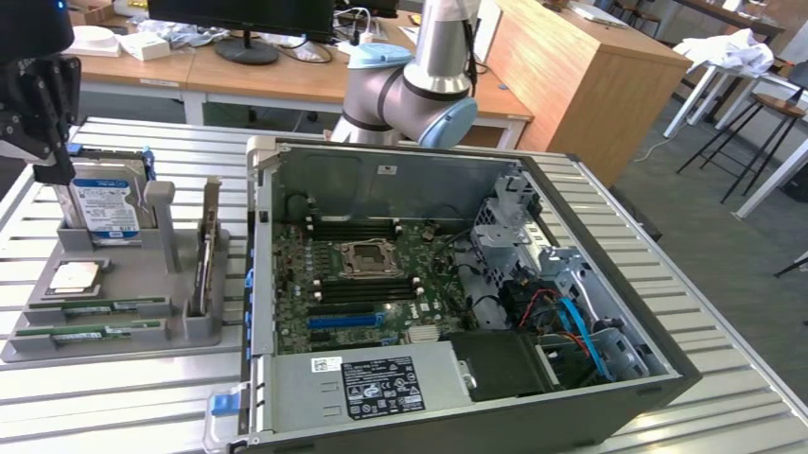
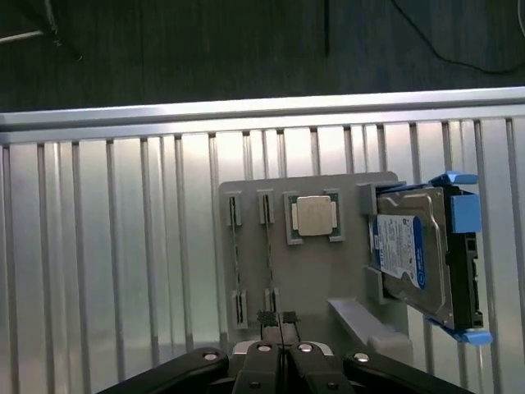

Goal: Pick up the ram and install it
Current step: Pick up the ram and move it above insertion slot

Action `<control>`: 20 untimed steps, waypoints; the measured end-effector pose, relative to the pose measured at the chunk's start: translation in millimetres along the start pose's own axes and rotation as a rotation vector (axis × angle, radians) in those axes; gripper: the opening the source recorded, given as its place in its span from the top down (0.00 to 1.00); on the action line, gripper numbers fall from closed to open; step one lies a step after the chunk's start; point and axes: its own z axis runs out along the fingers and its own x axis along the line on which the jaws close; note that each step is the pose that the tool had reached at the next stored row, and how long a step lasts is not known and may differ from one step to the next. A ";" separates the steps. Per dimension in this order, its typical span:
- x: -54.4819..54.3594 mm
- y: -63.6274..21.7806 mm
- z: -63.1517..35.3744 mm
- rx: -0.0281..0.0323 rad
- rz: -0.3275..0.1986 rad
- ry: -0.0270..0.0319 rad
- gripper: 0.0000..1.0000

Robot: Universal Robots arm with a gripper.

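Observation:
Two green ram sticks (image 1: 95,307) (image 1: 86,332) lie in slots at the front of a grey holder tray (image 1: 127,342) on the exterior view's left. From the wrist they appear as two thin edge-on strips (image 2: 236,254) (image 2: 269,256). My black gripper (image 1: 56,168) hangs above the back of that tray, over the hard drive (image 1: 108,203). Its fingers (image 2: 279,320) are shut with nothing between them, well above the sticks. The open computer case (image 1: 657,378) holds the motherboard (image 1: 366,274), whose dark memory slots (image 1: 360,228) lie beside the processor socket.
On the tray also sit a square silver processor (image 1: 76,276) (image 2: 314,216) and a blue-labelled hard drive (image 2: 410,254) in a blue bracket. An upright card (image 1: 206,251) stands at the tray's right side. The slatted metal table (image 1: 114,407) ends at a rim (image 2: 246,115).

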 end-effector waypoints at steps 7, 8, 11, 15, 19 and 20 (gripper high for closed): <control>0.0 0.0 0.0 -0.0026 -0.121 0.0052 0.90; 0.0 0.0 0.0 -0.0027 -0.126 0.0054 0.90; 0.0 0.0 0.1 -0.0026 -0.127 0.0055 0.90; 0.0 0.0 0.1 -0.0026 -0.127 0.0055 0.90; 0.0 0.0 0.6 -0.0026 -0.123 0.0054 0.90; 0.0 0.0 0.8 -0.0025 -0.119 0.0052 0.90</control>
